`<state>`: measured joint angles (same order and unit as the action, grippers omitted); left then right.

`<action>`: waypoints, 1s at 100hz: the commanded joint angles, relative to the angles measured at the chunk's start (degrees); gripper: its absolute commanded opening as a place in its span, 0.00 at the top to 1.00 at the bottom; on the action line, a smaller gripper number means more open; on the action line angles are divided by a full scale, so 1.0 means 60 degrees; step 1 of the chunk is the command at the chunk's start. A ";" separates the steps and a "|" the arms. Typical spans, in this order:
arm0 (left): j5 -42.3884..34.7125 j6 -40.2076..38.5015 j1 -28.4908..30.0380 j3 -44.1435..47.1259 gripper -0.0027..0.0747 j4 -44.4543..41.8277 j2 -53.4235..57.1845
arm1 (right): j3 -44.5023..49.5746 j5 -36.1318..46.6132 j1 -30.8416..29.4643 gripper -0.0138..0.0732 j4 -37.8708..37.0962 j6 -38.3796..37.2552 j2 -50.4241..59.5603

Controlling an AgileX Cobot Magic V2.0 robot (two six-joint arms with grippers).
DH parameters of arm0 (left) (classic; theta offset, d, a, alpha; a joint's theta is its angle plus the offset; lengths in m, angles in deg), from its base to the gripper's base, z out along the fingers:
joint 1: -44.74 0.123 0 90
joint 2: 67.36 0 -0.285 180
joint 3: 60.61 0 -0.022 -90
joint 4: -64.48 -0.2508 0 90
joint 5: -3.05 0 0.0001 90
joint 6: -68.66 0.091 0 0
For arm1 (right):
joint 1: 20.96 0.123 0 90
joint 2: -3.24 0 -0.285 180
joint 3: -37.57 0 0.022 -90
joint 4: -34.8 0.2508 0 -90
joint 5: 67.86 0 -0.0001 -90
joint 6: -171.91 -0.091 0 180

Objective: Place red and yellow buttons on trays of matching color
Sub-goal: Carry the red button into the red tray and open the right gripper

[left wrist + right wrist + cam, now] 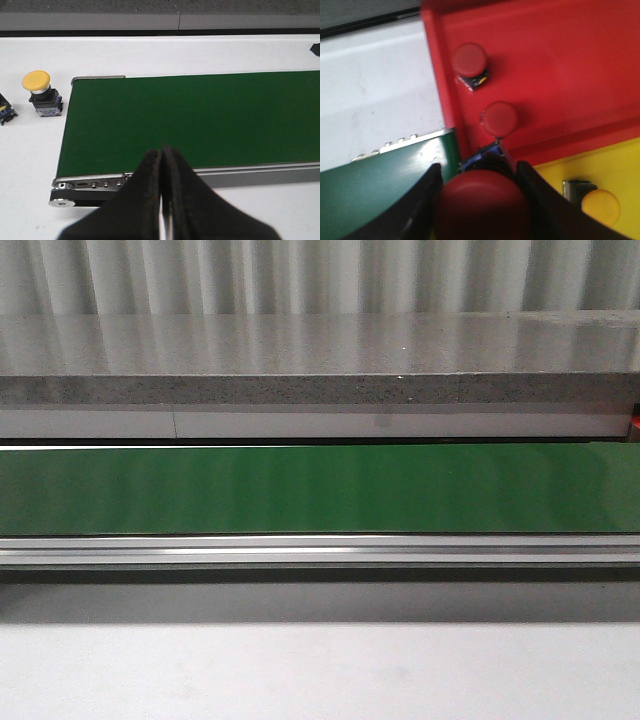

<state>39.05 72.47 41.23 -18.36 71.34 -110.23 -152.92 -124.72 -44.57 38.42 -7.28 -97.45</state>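
On my screens right now: the right gripper [479, 200] is clamped on a red button [481, 202], one finger on each side of it. The button's red cap faces straight up at the wrist camera, so its long axis runs along the camera's line of sight, and I only get a peek of its blue-black base [487, 152] past the cap. It sits right between the fingers, filling the gap.

That arm hangs over the spot where the green conveyor belt [380, 190] ends and the red tray [560, 55] begins, wrist pointing down. Two more red buttons are in the red tray: one [470, 59] further in, the other [500, 118] close to the tray's rim, just beyond the held one. Both stand cap-up. The yellow tray [600, 165] butts against the red tray, and a yellow button [600, 206] sits in it with a bit of its metal body showing.

The left gripper [162, 200] is pinched closed on nothing, fingers [145, 195] pressed together. It hovers at the near edge of the belt, angled down and across it. Off the belt's end on the white table [200, 47] stands a yellow button [39, 90] upright on its dark base, well apart from that gripper. Another dark part [6, 109] beside it is cut off at the frame edge, can't tell what it is.

The front view shows only the belt and a grey ledge [320, 365] behind it.
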 commanded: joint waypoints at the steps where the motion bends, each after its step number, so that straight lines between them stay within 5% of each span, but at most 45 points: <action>1: -0.0699 -0.0065 -0.0051 -0.0240 0.99 0.0076 0.0000 | -0.0471 0.0682 -0.0518 0.67 0.0405 0.0008 -0.0116; 48: -0.0699 -0.0065 -0.0051 -0.0240 0.99 0.0076 0.0000 | -0.1309 0.1977 -0.1297 0.67 0.0655 0.0018 -0.2826; 100: -0.0699 -0.0065 -0.0051 -0.0240 0.99 0.0076 0.0000 | -0.1325 0.2445 -0.1497 0.67 0.0636 0.0018 -0.3772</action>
<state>39.05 72.47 41.23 -18.36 71.34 -110.23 -158.93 -112.17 -52.73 42.09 -7.38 -123.08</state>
